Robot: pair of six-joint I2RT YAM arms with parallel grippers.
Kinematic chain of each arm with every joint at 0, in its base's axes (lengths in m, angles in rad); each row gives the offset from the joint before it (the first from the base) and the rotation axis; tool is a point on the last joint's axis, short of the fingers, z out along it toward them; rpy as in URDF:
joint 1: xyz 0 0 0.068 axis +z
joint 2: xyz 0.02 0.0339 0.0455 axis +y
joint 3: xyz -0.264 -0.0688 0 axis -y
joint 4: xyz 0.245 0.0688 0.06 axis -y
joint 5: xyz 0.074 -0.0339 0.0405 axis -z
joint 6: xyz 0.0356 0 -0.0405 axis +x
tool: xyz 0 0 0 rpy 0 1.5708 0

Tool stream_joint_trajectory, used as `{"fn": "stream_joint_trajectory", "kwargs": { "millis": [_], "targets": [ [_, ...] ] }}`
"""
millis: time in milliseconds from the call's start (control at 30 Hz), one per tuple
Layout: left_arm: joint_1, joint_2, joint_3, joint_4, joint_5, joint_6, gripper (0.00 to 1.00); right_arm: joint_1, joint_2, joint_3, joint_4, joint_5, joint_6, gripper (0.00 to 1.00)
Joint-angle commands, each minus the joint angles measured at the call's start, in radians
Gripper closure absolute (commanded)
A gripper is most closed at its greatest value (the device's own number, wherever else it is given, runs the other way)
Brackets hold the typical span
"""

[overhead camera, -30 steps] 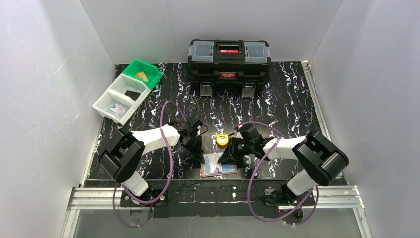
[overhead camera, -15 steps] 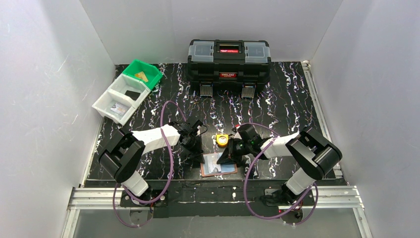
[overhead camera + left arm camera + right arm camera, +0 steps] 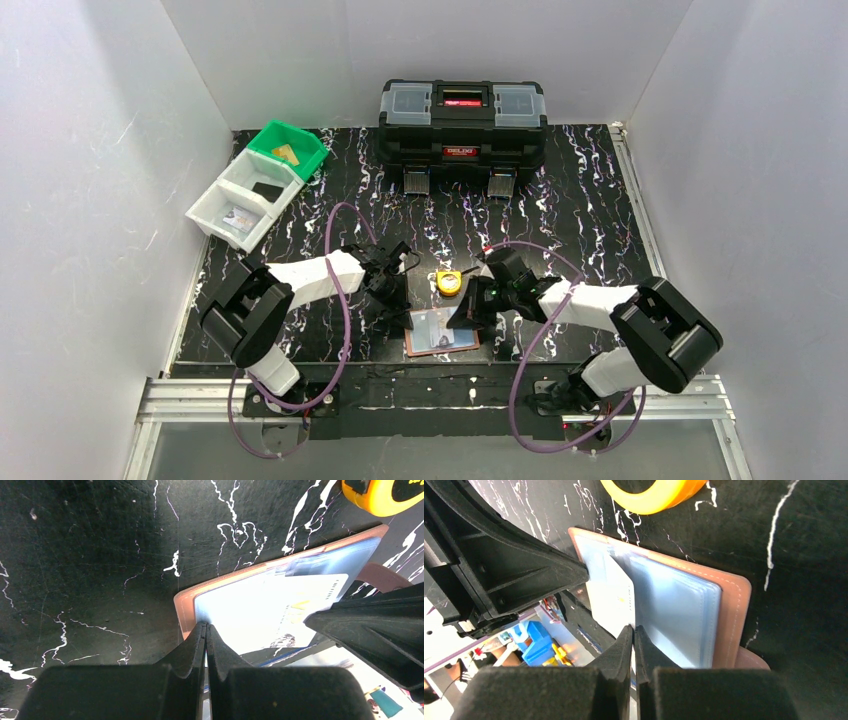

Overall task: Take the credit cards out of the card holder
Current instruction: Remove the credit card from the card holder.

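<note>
The holder (image 3: 442, 349) lies open and flat at the middle of the bench's (image 3: 590, 200) near edge, bluish sleeves up. The left gripper (image 3: 393, 305) has its fingers (image 3: 192, 650) closed together, tips on the holder's left leather border (image 3: 182, 605); whether they pinch anything I cannot tell. The right gripper (image 3: 465, 313) reaches in from the right, its fingers (image 3: 624, 645) clamped on the right edge of a whitish card (image 3: 611, 592) that sticks partly out of a sleeve (image 3: 674, 610). The two grippers are close together over the holder, apart.

A yellow tape measure (image 3: 449, 283) sits just beyond the holder's far edge, apart from it. A black toolbox (image 3: 462, 122) stands at the middle of the far edge. Near the far left corner a row of bins runs along the left edge: the green bin (image 3: 270, 140) holds a gold card (image 3: 287, 153), and the white bins (image 3: 215, 195) hold a black card (image 3: 266, 188) and a pale card (image 3: 238, 217)
</note>
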Motion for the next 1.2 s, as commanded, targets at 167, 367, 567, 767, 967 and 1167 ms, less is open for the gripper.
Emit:
{"fn": "stream_joint_trajectory", "kwargs": {
  "millis": [167,367,567,767,967,1167],
  "targets": [
    [0.002,0.041,0.023,-0.147,-0.111,0.046,1.00,-0.007,-0.099,0.050,-0.170,0.086,-0.088,0.99],
    [0.003,0.021,0.075,-0.191,-0.115,0.049,1.00,-0.007,-0.145,0.086,-0.227,0.073,-0.105,0.99],
    [0.002,-0.020,0.172,-0.275,-0.127,0.058,1.00,-0.009,-0.198,0.125,-0.274,0.070,-0.122,0.99],
    [0.021,-0.078,0.267,-0.361,-0.128,0.080,0.80,-0.019,-0.217,0.142,-0.275,0.031,-0.119,0.99],
    [0.107,-0.196,0.294,-0.358,-0.038,0.115,0.40,-0.063,-0.225,0.183,-0.281,-0.038,-0.126,0.99],
    [0.208,-0.289,0.252,-0.225,0.179,0.110,0.31,-0.128,-0.201,0.221,-0.177,-0.212,-0.067,0.99]
  ]
}}
